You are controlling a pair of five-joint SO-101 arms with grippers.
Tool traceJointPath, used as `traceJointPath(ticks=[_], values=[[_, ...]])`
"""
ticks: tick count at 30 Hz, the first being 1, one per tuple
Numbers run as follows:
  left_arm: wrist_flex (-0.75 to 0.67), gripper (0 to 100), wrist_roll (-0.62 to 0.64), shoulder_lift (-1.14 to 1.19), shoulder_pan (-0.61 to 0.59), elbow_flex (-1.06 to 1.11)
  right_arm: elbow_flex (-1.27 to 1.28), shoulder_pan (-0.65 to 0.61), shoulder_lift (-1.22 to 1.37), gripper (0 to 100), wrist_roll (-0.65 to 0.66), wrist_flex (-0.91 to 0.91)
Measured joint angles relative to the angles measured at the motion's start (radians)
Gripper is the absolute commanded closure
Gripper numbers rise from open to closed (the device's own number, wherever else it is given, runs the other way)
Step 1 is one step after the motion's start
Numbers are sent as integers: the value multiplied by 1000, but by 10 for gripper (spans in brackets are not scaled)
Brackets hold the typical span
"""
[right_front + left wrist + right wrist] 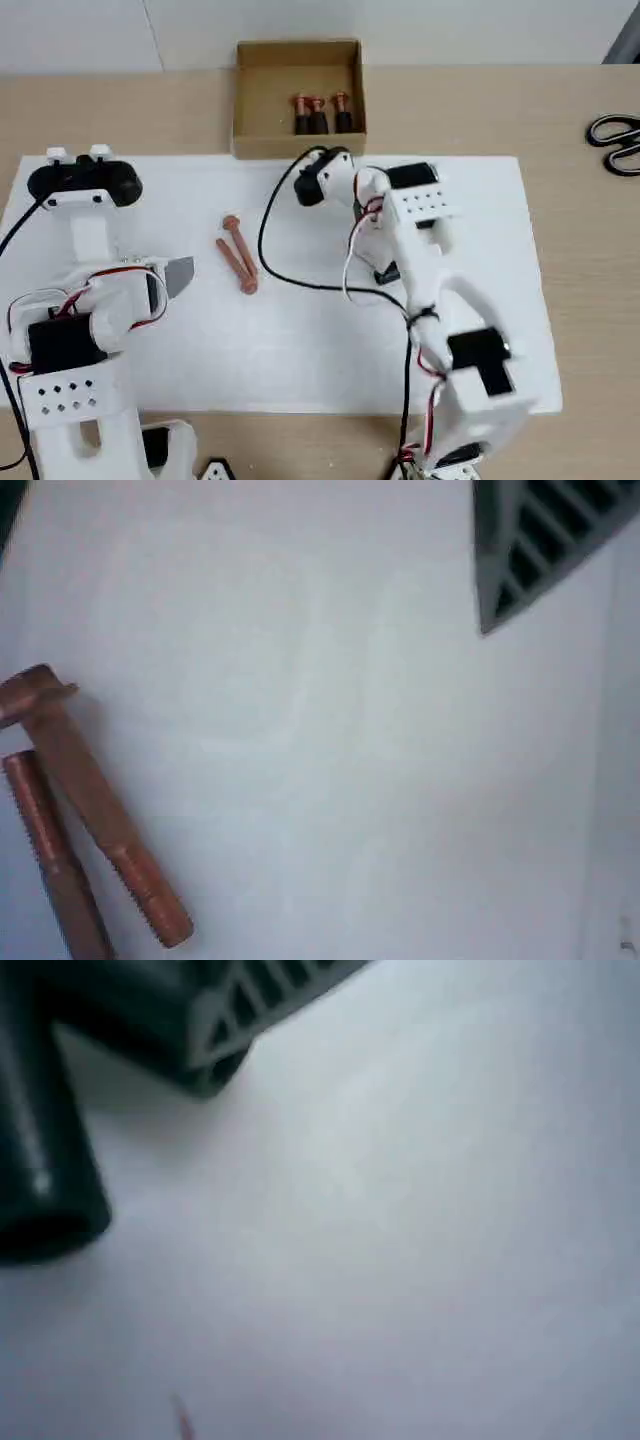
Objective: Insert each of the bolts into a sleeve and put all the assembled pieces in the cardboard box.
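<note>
Bolts (238, 255) — two — lie near the cardboard box (300, 147), maybe three done pieces (318, 115) inside; left gripper (178, 277), right gripper (388, 268) — cannot tell if open.

Setting: a robotics lab or hobby workbench, not a home room. Evidence: left arm (80, 330) and right arm (425, 235), both white plastic with bare motors and loose cables (262, 235), stand at the near edge of a light wood table (120, 110). A white sheet (300, 340) covers the working area. A cardboard box (240, 100) sits at its far edge. Scissors (615, 140) lie off to the side. Plain pale wall (80, 30) behind.
</note>
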Motion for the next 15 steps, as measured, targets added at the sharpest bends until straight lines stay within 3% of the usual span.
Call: traceJointPath(ticks=[8,15], values=[[0,705,3,0,0,11,-48,0,129,720,-3,-17],[0,705,3,0,0,41,-57,0,160,846,-3,-35]])
